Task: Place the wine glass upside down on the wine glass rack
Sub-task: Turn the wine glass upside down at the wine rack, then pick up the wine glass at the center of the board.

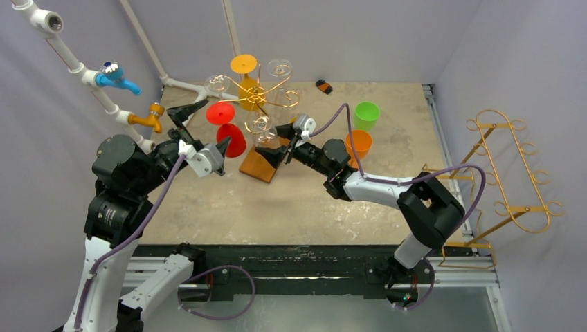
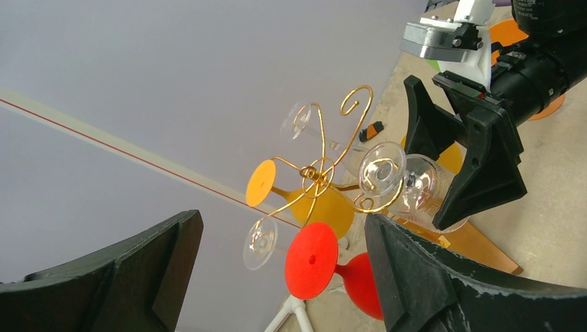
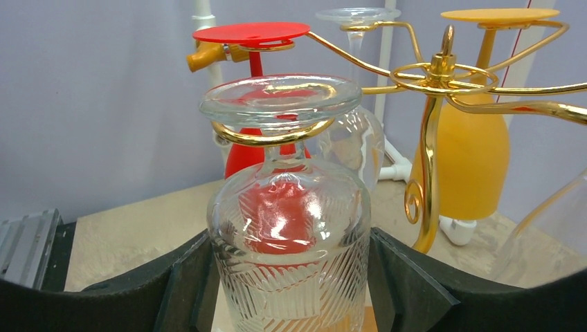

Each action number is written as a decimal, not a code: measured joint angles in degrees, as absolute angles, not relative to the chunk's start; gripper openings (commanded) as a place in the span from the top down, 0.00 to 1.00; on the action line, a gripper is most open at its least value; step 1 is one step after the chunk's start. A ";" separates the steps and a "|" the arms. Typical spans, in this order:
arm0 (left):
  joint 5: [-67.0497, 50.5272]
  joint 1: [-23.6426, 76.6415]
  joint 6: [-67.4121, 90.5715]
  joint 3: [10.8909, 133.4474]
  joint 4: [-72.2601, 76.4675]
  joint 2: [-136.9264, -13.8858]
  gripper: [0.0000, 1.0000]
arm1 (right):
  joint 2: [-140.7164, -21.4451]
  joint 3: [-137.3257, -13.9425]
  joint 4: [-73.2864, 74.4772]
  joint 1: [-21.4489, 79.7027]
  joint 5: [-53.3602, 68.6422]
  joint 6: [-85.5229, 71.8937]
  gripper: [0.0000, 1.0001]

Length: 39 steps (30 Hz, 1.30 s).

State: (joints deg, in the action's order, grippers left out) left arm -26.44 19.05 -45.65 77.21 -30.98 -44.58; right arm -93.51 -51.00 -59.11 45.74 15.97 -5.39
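Observation:
The gold wire rack (image 1: pixel 257 90) stands at the back centre, with red, orange and clear glasses hanging upside down from its hooks. My right gripper (image 1: pixel 278 146) is opening around the bowl of a clear patterned wine glass (image 3: pixel 291 228), a pad on each side. The glass is upside down, its stem inside a gold hook ring (image 3: pixel 277 133) and its foot just over the ring. My left gripper (image 1: pixel 213 126) is open and empty beside the red glass (image 2: pixel 311 259). In the left wrist view the rack (image 2: pixel 315 176) shows beyond my left gripper (image 2: pixel 280 235).
A brown wooden wedge (image 1: pixel 259 166) lies under the patterned glass. A green cup (image 1: pixel 367 114) and an orange cup (image 1: pixel 358 143) stand to the right. A second gold rack (image 1: pixel 512 166) leans off the table's right edge. White pipes with taps (image 1: pixel 114 76) run at the left.

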 measured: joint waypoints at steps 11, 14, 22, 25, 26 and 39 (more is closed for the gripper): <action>-25.85 19.05 -45.56 77.21 -31.00 -44.62 0.04 | -93.17 -49.95 -61.76 45.71 15.49 -5.30 0.01; -25.69 19.05 -45.54 77.23 -31.00 -44.64 0.04 | -92.16 -49.17 -61.49 45.71 15.35 -4.89 0.01; -25.21 19.05 -43.99 77.23 -31.57 -45.39 0.03 | -87.33 -47.51 -59.07 45.71 14.46 -3.79 0.01; -24.99 19.05 -42.48 77.25 -32.58 -46.02 0.01 | -83.40 -45.67 -56.29 45.71 14.06 -3.60 0.01; -24.84 19.05 -41.98 77.25 -32.77 -46.28 0.00 | -82.24 -45.28 -55.44 45.71 13.82 -3.60 0.01; -18.11 19.05 -31.03 81.43 -36.51 -51.20 0.00 | -68.25 -55.35 -13.85 45.67 -1.54 -10.48 0.01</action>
